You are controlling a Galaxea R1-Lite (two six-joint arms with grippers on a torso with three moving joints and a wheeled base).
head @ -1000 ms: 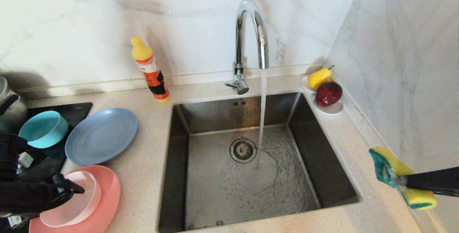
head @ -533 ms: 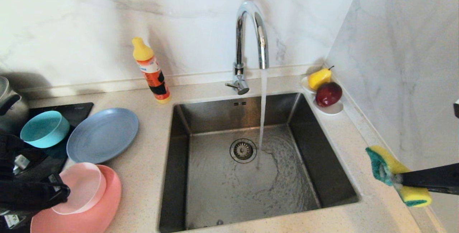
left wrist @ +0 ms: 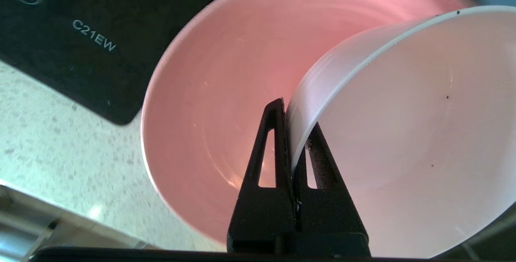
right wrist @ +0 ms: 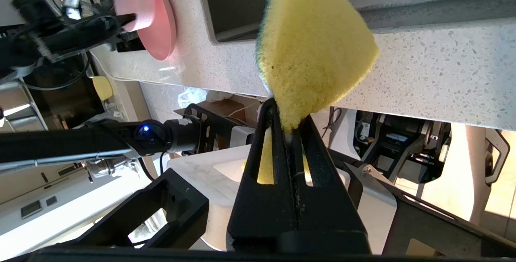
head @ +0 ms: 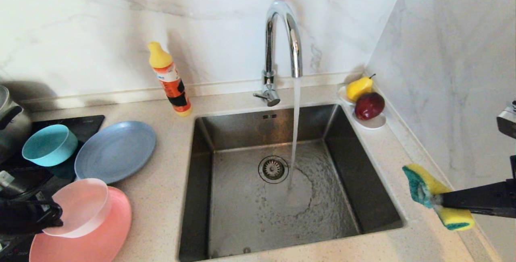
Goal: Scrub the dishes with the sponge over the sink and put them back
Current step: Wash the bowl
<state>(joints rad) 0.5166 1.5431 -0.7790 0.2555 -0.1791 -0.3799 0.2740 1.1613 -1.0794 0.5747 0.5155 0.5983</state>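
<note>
The dishes sit on the speckled stone table (head: pixel 161 197) left of the sink (head: pixel 278 181). The smaller pale pink bowl (head: pixel 78 207), smooth translucent plastic with a thin raised rim, is pinched by its edge in the left gripper (head: pixel 54 217), whose black fingers are clamped tight on the rim. It is tilted, lifted above the large salmon-pink plate (head: pixel 102 240), a glossy round plastic dish lying flat at the table's near left corner. In the left wrist view the pale pink bowl (left wrist: pixel 403 141) shows a few dark specks inside, with the salmon-pink plate (left wrist: pixel 217 92) beneath it. Behind them lie the matte grey-blue plate (head: pixel 117 151), with faint concentric ridges, and the round teal bowl (head: pixel 50 145), tipped on a black cooktop (head: pixel 82 127).

The sponge (head: pixel 433 197), soft yellow foam with a rough green scouring face, is squeezed and bent in the closed right gripper (head: pixel 437 203) over the table just right of the sink. The sink is square brushed steel with a round drain strainer (head: pixel 273 169); water runs from the curved chrome faucet (head: pixel 282 44) into it. An orange detergent bottle (head: pixel 169 80) stands against the marble wall.

A second ago the pale pink bowl rested nested in the salmon-pink plate with the left gripper reaching onto it; now its rim is gripped and it is raised and tipped. The sponge has drifted slightly toward the sink.
</note>
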